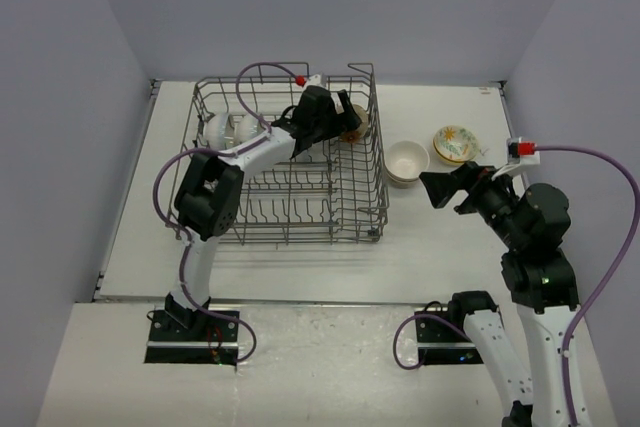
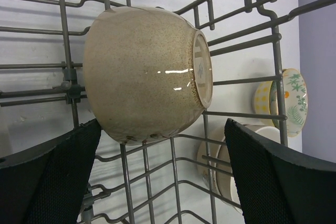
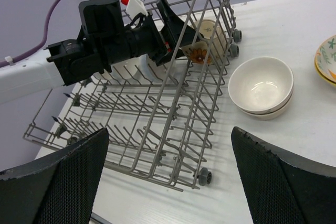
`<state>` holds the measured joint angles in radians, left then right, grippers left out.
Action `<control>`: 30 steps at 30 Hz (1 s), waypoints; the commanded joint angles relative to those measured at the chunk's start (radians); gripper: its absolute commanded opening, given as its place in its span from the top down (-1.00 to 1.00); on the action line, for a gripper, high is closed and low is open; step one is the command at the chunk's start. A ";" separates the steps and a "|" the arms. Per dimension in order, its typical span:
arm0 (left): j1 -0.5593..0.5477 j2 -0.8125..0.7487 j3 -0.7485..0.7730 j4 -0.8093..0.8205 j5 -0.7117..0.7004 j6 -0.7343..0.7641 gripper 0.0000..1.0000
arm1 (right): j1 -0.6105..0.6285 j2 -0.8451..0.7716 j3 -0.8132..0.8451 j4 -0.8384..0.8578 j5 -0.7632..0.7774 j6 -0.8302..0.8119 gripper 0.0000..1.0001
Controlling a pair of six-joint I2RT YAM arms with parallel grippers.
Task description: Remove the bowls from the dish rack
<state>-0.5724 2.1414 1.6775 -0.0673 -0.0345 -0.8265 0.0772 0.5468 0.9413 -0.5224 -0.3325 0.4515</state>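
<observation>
Right end effector (image 3: 169, 132) is spread wide with nothing in it, hanging over the table (image 1: 300, 257) right of the dish rack (image 1: 290, 209), just short of the two stacked white bowls (image 1: 407, 162) and the floral bowl (image 1: 455, 144) beyond them. Left end effector (image 2: 163, 127) is inside the rack's far right corner, fingers wide on either side of a glossy speckled tan bowl (image 2: 142, 72), not clamped on it. That bowl lies on its side between the wires, axis horizontal, foot toward the rack's right wall; white bowls (image 1: 225, 130) are at the rack's far left.

Overhead, two wrist views; common dish rack (image 1: 300, 212)
</observation>
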 commanded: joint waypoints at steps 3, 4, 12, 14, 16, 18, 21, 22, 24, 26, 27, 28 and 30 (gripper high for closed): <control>0.026 0.021 0.034 0.049 0.016 -0.016 -1.00 | -0.004 -0.018 0.022 0.002 -0.020 -0.022 -0.98; 0.026 0.021 0.030 0.050 0.015 -0.016 -1.00 | -0.002 -0.019 0.019 0.005 -0.026 -0.022 -0.98; 0.034 0.028 0.013 0.141 0.025 0.015 -1.00 | -0.002 -0.015 0.014 0.009 -0.028 -0.030 -0.98; 0.036 0.026 0.010 0.153 0.025 0.017 -1.00 | -0.001 -0.015 0.011 0.010 -0.031 -0.030 -0.98; 0.034 0.028 0.004 0.175 0.030 0.020 -1.00 | -0.001 -0.013 0.007 0.015 -0.034 -0.031 -0.98; 0.036 0.034 0.007 0.190 0.030 0.026 -1.00 | -0.002 -0.008 0.007 0.012 -0.034 -0.034 -0.98; 0.034 0.044 0.008 0.215 0.070 0.027 -0.99 | -0.001 -0.008 0.004 0.016 -0.034 -0.036 -0.98; 0.034 0.049 0.008 0.224 0.070 0.026 -0.99 | -0.001 -0.008 0.004 0.016 -0.033 -0.036 -0.98; 0.034 0.051 -0.001 0.241 0.080 0.026 -0.98 | -0.001 -0.007 0.002 0.018 -0.033 -0.037 -0.98; 0.034 0.055 -0.005 0.268 0.100 0.024 -0.96 | -0.002 -0.004 0.001 0.016 -0.033 -0.039 -0.98; 0.034 0.057 -0.005 0.274 0.105 0.024 -0.94 | -0.001 -0.001 -0.001 0.018 -0.033 -0.040 -0.98; 0.034 0.060 -0.007 0.290 0.113 0.021 -0.93 | -0.001 -0.001 -0.001 0.021 -0.033 -0.042 -0.98; 0.034 0.058 -0.021 0.310 0.123 0.018 -0.90 | -0.002 0.002 -0.002 0.019 -0.031 -0.042 -0.98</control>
<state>-0.5434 2.1952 1.6691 0.1268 0.0502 -0.8185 0.0772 0.5365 0.9413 -0.5228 -0.3408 0.4274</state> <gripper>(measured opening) 0.957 0.987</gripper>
